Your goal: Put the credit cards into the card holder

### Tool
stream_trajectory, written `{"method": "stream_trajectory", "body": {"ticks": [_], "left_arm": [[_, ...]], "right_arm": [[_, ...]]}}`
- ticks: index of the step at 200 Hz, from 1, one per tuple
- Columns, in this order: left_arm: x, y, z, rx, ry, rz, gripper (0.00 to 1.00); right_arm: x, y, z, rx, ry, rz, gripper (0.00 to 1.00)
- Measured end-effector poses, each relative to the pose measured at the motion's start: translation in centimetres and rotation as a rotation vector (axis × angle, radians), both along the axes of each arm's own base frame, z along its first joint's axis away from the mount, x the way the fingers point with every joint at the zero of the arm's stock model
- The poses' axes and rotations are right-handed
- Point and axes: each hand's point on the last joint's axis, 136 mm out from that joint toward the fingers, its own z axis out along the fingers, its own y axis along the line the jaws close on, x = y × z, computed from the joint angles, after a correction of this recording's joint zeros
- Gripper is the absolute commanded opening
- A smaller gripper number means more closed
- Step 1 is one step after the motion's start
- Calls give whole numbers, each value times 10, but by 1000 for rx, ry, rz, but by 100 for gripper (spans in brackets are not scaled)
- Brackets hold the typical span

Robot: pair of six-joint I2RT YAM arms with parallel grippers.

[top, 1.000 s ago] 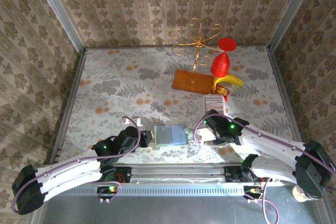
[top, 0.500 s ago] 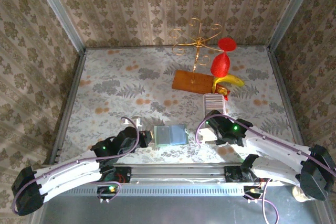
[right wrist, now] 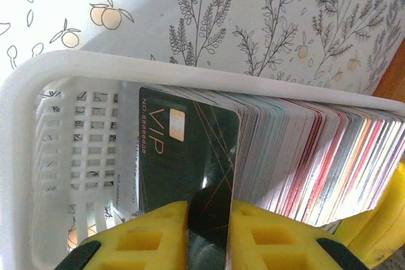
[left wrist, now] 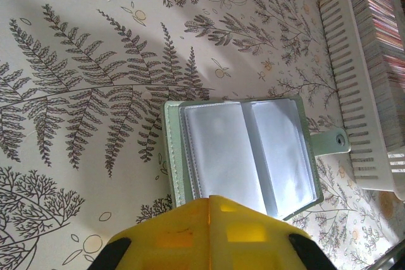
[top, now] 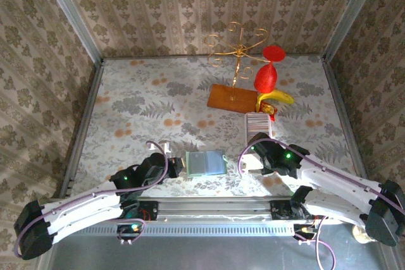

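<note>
The card holder (top: pixel 205 163) (left wrist: pixel 243 153) lies open and flat near the table's front edge, its clear pockets facing up and its tab pointing right. My left gripper (top: pixel 179 164) (left wrist: pixel 209 200) is shut with nothing in it, its yellow tips over the holder's near edge. A long row of credit cards (right wrist: pixel 304 150) (left wrist: pixel 386 36) stands on edge in the white ribbed tray (top: pixel 258 122) (right wrist: pixel 76 67). My right gripper (top: pixel 255 155) (right wrist: pixel 209 210) reaches into the tray's near end. It is closing on the front credit card (right wrist: pixel 186 150), a dark one marked VIP.
A brown wooden board (top: pixel 231 98) with a gold wire stand (top: pixel 237 45) sits behind the tray. A red object (top: pixel 266 77) and a yellow banana (top: pixel 276 97) lie beside the board. Walls enclose the table on three sides.
The right gripper's jaws have closed in on the front card, and that arm has shifted slightly right. The left gripper and the card holder have stayed in place.
</note>
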Motion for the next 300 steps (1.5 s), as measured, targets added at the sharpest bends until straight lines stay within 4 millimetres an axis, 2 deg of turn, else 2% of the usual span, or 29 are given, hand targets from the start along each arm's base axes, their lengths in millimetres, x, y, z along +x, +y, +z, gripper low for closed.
{"method": "stream_trajectory", "body": {"ticks": [65,90,118,132,149,172,197,218,234,245,258,282,300], "left_arm": [[-1,-2,-2,7,4,-7,6],[-1,-2,-3,11,6,-7,6],[-1,-2,-4,12,7,-7,6],[-1,-2,-4,12,7,-7,6],[-1,-1,-5,21,10,-5,8],[-1,3,-9,45,17,3,8],[0,1,-8,64,22,-2,7],[3,-6,-2,75,24,-12,3],[6,-13,0,98,34,-24,0],[7,-17,0,112,44,-32,0],[8,-23,-2,121,58,-42,0],[5,-33,-14,145,96,-77,0],[1,-41,-23,173,130,-105,0]], "right_arm": [[-2,-2,7,25,-9,-23,15],[-4,-3,17,44,-8,-39,8],[-15,-3,24,85,35,-54,0],[-20,-1,31,118,49,-66,0],[-19,4,49,195,43,-113,0],[-14,20,84,365,41,-212,0],[-8,43,124,653,77,-396,0],[0,59,139,901,154,-611,0],[6,74,134,1071,251,-783,0],[9,84,120,1164,337,-903,0],[9,96,92,1233,458,-1045,0],[3,114,46,1236,612,-1230,0],[2,131,36,1239,674,-1284,0]]}}
